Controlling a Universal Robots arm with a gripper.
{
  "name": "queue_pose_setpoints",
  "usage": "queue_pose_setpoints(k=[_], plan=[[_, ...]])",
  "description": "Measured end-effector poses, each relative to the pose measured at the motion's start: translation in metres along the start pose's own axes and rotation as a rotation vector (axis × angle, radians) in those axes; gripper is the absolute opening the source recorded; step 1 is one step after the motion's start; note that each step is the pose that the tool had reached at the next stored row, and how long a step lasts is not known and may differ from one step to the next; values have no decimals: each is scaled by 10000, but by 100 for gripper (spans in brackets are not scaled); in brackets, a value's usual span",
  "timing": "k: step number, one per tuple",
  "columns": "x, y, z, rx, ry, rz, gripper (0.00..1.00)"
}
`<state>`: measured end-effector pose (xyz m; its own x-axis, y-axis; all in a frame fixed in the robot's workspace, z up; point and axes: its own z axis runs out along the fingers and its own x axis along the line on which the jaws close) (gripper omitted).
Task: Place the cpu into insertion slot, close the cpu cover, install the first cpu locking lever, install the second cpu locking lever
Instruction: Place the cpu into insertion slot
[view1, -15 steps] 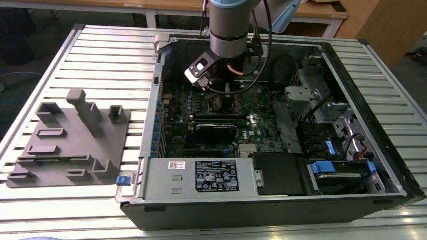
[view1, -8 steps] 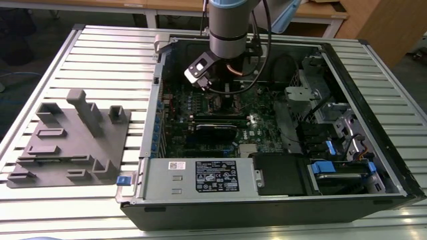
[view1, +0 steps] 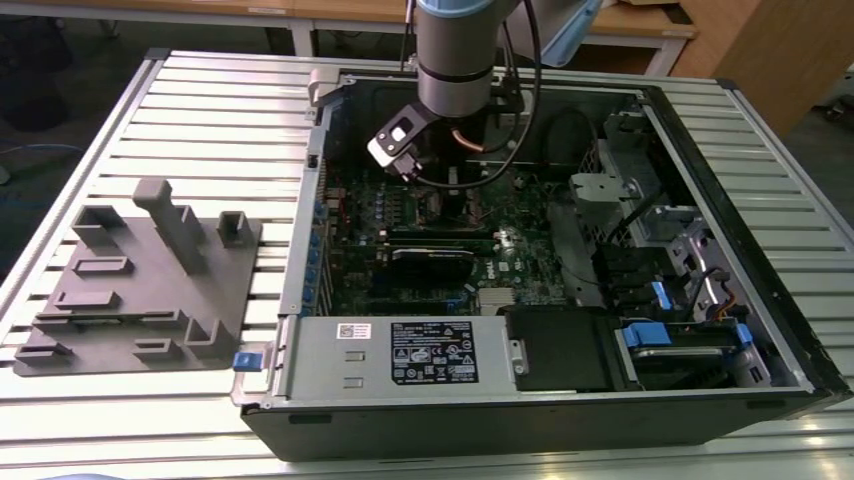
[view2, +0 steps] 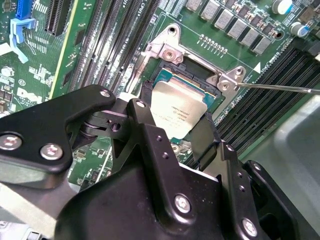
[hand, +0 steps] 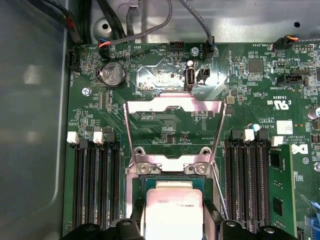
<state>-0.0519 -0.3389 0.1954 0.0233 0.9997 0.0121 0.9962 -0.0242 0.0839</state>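
Pinching the cpu (view2: 180, 107) by two opposite edges, your claw (view2: 176, 121) holds it flat and square at the slot (view2: 194, 69), while the cover (hand: 150, 103) stands swung back so nothing blocks it.

Work surface: a slatted metal table (view1: 200, 110). Wooden desks (view1: 174, 10) stand behind it, and a wooden cabinet (view1: 767, 50) is at the exterior view's right. The floor (view1: 107, 40) is grey.

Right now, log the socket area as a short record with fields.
cpu: metal face up at the insertion slot; seating unclear
cpu cover: swung open, clear of the slot
locking lever: unlatched, sticking out beside the slot
end effector: down inside the computer case, at the cpu
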Motion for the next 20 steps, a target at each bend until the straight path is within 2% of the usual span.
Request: queue_pose_setpoints(k=[20], plan=[[1, -14, 23, 0, 0, -1, 54]])
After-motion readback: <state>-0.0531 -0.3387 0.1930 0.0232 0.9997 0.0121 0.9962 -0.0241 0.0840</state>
